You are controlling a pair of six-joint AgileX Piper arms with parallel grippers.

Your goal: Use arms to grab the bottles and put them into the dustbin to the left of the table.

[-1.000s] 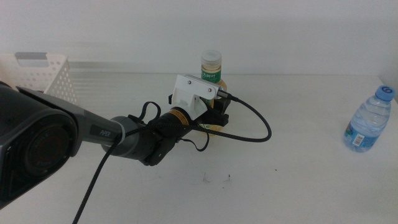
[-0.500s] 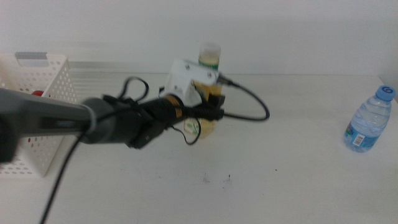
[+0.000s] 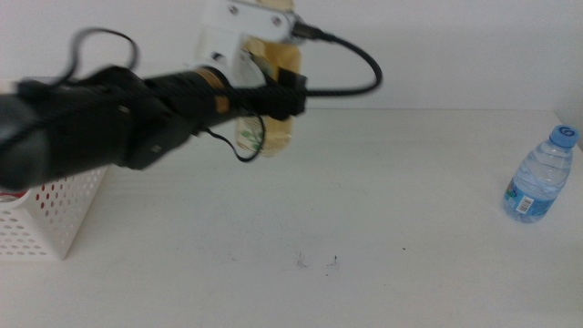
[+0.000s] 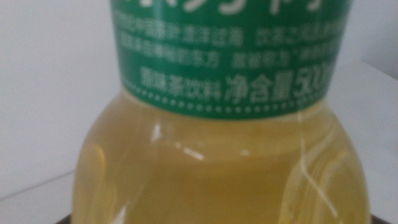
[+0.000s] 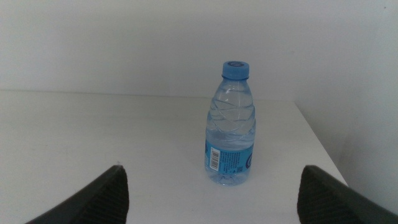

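A yellow tea bottle with a green neck label [image 3: 270, 128] hangs lifted above the wide white tabletop [image 3: 364, 228], clamped in the left gripper [image 3: 278, 96], whose dark jaws press its sides. The white perforated plastic basket [image 3: 50, 214] stands at the table's left edge, under the arm. Far right, a small clear water bottle with a blue cap [image 5: 231, 124] stands upright, untouched, before the right gripper [image 5: 214, 193], whose jaws are spread wide and hold nothing.
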